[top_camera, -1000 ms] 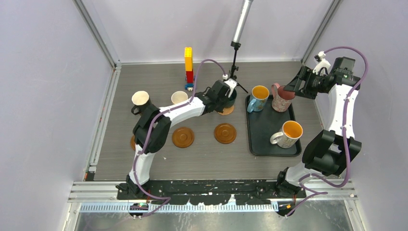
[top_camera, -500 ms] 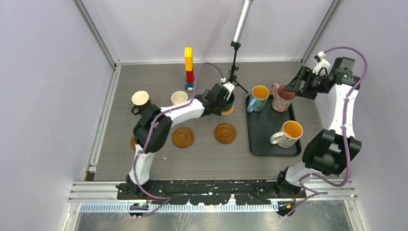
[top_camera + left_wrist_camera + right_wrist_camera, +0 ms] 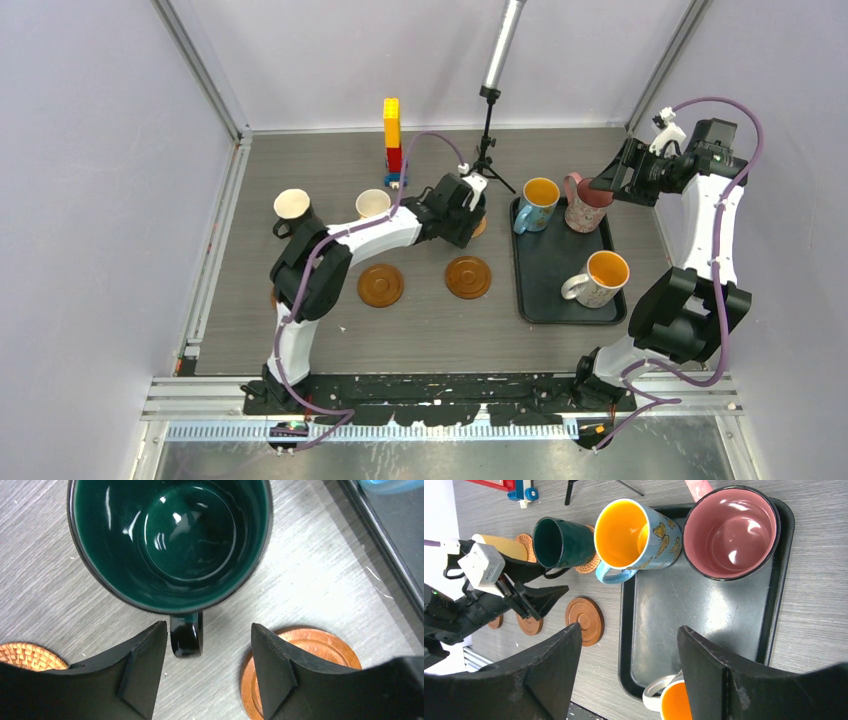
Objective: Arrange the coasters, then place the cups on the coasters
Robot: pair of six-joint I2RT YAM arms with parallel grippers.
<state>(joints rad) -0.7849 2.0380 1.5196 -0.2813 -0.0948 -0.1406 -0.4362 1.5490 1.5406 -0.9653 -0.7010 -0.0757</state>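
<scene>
The dark green cup [image 3: 170, 540] stands upright on a woven coaster [image 3: 589, 565], its handle [image 3: 186, 635] pointing at my left gripper [image 3: 207, 665]. That gripper is open, with the handle free between its fingertips. Three smooth brown coasters [image 3: 381, 285] [image 3: 468, 277] lie bare. The black cup [image 3: 292, 210] and the cream cup [image 3: 373, 204] stand to the left. On the black tray [image 3: 560, 300] are the light blue cup [image 3: 538, 205], the pink cup [image 3: 585, 203] and the white-patterned cup [image 3: 598, 278]. My right gripper [image 3: 628, 630] hangs open above the tray, holding nothing.
A yellow-and-red brick tower [image 3: 392, 140] and a black tripod stand [image 3: 488, 150] stand at the back behind the cups. Another woven coaster [image 3: 25, 655] shows by the left finger. Grey walls with metal rails close in the table left and right.
My left gripper has opened and let go of the green cup's handle, drawing back slightly toward the near left. The right arm has stayed still.
</scene>
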